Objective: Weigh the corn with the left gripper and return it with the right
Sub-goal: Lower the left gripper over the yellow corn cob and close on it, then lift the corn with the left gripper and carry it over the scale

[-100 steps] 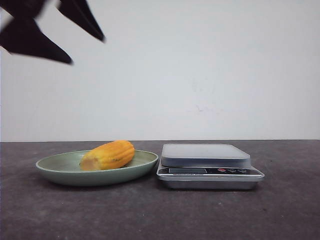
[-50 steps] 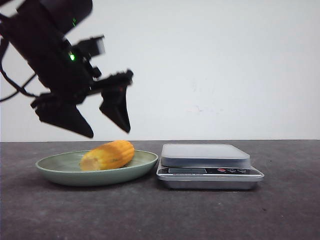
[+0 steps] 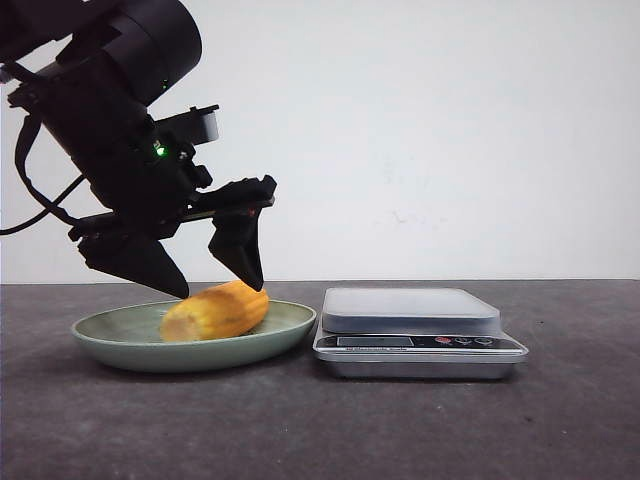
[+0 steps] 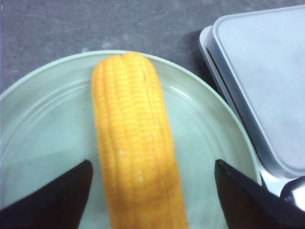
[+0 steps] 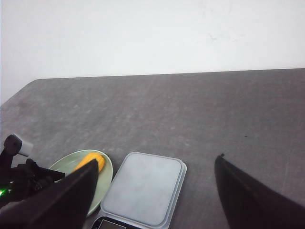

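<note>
Left hand (image 3: 218,285) spread wide astride corn (image 3: 216,310) (on green plate (image 3: 120,345)), scale (image 3: 415,330) just beside, rt hand (image 5: 152,205) open.

The left gripper (image 3: 215,285) has dropped from high over the bench's left side. Its spread fingers now straddle the corn (image 3: 216,310).

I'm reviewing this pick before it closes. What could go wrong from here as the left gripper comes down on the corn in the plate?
The corn is rounded, so the open left gripper, with a finger on each side of it, might squeeze it out or roll it. The plate is shallow, so fingertips going lower may strike it and shift it. The scale sits close beside the plate and could be nudged.
</note>
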### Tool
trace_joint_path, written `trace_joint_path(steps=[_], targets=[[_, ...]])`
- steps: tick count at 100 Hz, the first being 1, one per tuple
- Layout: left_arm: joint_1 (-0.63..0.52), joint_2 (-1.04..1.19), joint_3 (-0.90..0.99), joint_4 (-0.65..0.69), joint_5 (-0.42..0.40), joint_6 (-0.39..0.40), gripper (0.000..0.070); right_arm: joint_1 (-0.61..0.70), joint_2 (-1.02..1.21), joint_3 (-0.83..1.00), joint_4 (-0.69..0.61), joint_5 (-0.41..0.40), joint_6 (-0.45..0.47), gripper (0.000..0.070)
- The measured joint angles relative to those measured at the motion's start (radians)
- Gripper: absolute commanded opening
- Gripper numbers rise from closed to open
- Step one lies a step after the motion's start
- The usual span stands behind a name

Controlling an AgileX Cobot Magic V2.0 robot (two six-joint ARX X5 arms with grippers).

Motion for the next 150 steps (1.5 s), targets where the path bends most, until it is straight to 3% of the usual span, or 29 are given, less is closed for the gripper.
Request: trace_joint_path(steps=[66,72,91,124,150], targets=[[0.001,0.06,0.0,0.022,-0.015,-0.045,0.0464,0.0,0.0,0.0,0.0,0.0,0.0,0.0484],[0.001,0.066,0.0,0.02,-0.015,-0.049,0.0381,0.0,0.0,0.0,0.0,0.0,0.0,0.0484],[0.001,0.068,0.0,0.024,-0.014,-0.053,0.0,0.0,0.0,0.0,0.0,0.0,0.0,0.0484],[0.001,0.002,0.0,-0.006,0.004,-0.055,0.0001,0.0,0.0,0.0,-0.006,0.0,0.0,0.0484],[-0.04,-0.211,0.105,-0.15,0.058,-0.047,0.0004,0.0,0.0,0.0,-0.003,0.0,0.0,0.0484]])
